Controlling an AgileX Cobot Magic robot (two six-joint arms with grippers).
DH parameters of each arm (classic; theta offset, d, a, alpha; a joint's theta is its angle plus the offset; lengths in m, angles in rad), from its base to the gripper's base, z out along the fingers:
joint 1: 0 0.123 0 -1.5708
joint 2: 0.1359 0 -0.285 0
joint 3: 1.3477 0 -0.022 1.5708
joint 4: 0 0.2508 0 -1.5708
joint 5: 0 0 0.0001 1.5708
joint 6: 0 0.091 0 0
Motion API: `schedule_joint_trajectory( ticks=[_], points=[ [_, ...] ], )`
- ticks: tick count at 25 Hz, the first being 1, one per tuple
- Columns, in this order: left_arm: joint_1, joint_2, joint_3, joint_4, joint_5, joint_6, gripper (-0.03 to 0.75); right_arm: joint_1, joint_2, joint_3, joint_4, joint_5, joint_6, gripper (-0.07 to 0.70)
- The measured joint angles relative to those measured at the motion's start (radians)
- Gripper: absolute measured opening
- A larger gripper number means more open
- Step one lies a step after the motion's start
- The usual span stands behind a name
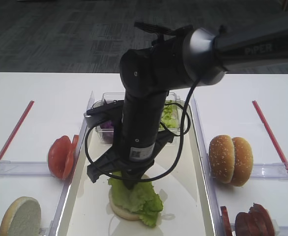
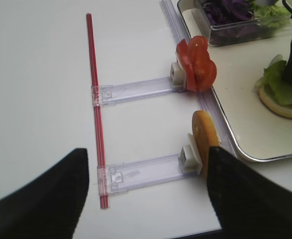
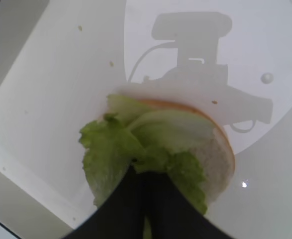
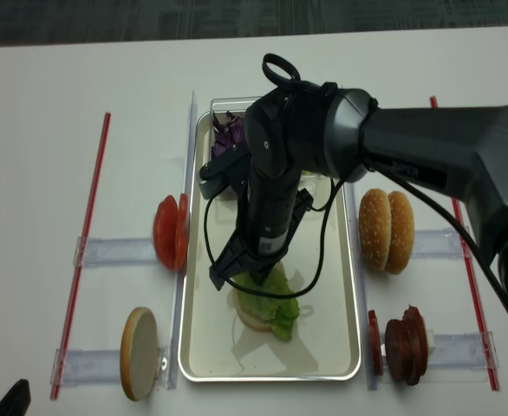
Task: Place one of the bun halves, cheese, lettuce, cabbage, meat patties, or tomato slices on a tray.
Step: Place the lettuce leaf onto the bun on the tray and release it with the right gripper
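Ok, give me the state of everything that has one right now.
right gripper: shut on lettuce
lettuce: draped over bun half
bun half: cut face up, flat on tray
left gripper: open, empty
tomato slices: standing on edge in holder

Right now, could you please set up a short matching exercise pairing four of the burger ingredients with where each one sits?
Things:
1. lettuce
2. tomato slices
3. meat patties
4. cabbage

Places:
A. in the clear tub at the tray's far end
B. standing in a holder left of the tray
C. on the bun half lying in the tray, under the right hand
D. standing in a holder right of the tray, nearest the camera

Pairs: 1-C, 2-B, 3-D, 4-A
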State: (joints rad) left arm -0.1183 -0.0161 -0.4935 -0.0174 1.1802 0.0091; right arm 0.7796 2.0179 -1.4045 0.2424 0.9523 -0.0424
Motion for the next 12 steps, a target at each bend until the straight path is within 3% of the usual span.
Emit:
schedule_joint_trajectory(
  ticks=[7,9,12],
  points=[
    [0.000,0.000,0.000,0.017,0.000,-0.019,0.475,0.000,0.000,0.000,0.002,0.009,-0.008,0.056],
    [0.000,0.000,0.000,0.017,0.000,-0.019,0.475,0.000,0.000,0.000,0.002,0.009,-0.012,0.111],
    [0.000,0.000,0.000,0.017,0.000,-0.019,0.475,0.000,0.000,0.000,0.003,0.011,-0.018,0.259]
  ],
)
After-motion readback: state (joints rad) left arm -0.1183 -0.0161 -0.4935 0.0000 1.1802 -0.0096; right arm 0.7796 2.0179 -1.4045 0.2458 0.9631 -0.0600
